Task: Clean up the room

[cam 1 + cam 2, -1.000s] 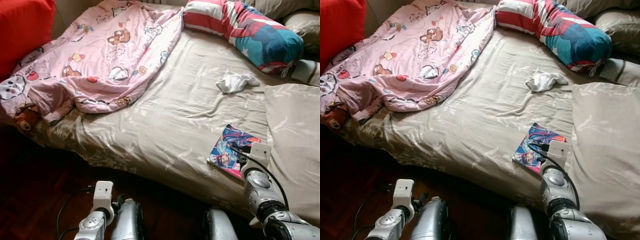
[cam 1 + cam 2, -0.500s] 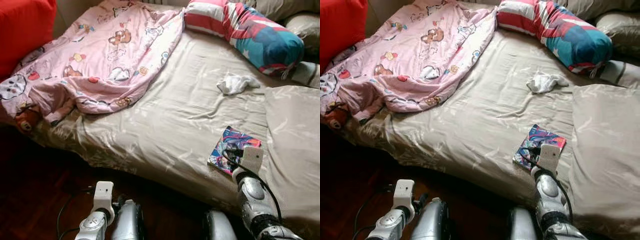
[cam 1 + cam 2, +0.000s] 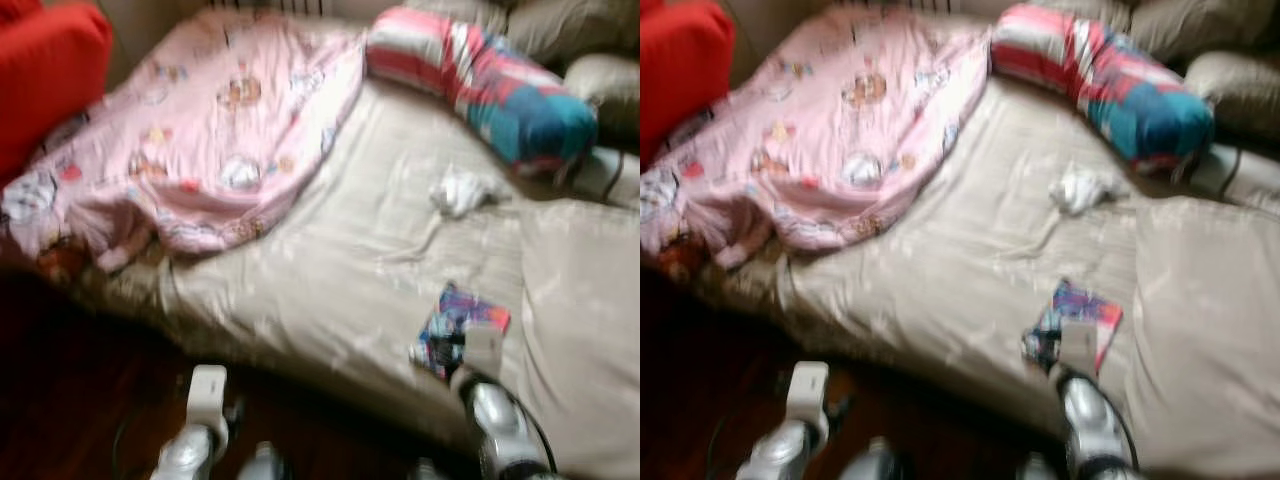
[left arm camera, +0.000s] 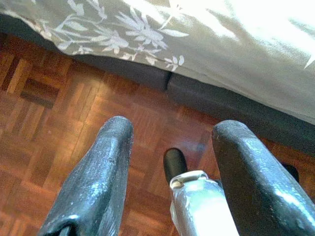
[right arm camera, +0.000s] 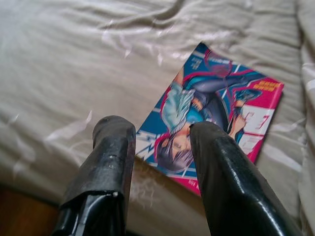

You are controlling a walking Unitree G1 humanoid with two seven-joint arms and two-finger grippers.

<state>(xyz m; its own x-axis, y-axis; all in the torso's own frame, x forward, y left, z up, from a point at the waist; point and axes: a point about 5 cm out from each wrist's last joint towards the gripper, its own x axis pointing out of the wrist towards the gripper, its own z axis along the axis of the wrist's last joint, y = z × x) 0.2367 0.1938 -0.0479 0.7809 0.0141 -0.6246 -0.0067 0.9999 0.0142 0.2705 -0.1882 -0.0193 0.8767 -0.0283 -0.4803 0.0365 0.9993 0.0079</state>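
A colourful comic book [image 5: 216, 113] lies flat on the beige bed sheet [image 3: 340, 270], close to the bed's near edge. My right gripper [image 5: 162, 130] hovers open just above the book's near corner, one finger [image 5: 110, 157] over bare sheet and the other over the cover. The right arm [image 3: 495, 420] reaches up from the bottom right of the head views. Low beside the bed, my left gripper [image 4: 172, 137] hangs open over the wooden floor with nothing between its fingers. A small white crumpled cloth [image 3: 460, 190] rests farther back on the bed.
A pink cartoon blanket [image 3: 210, 130] is bunched on the bed's left side. At the back lies a striped red, white and teal pillow [image 3: 490, 85]. A beige pillow [image 3: 585, 290] sits on the right, a red cushion [image 3: 45, 70] on the far left. Parquet floor [image 4: 54, 128] borders the bed.
The head views have blurred and the scene has slid down a little, so the camera moved. My right arm has shifted left, its wrist now over the book's near edge.
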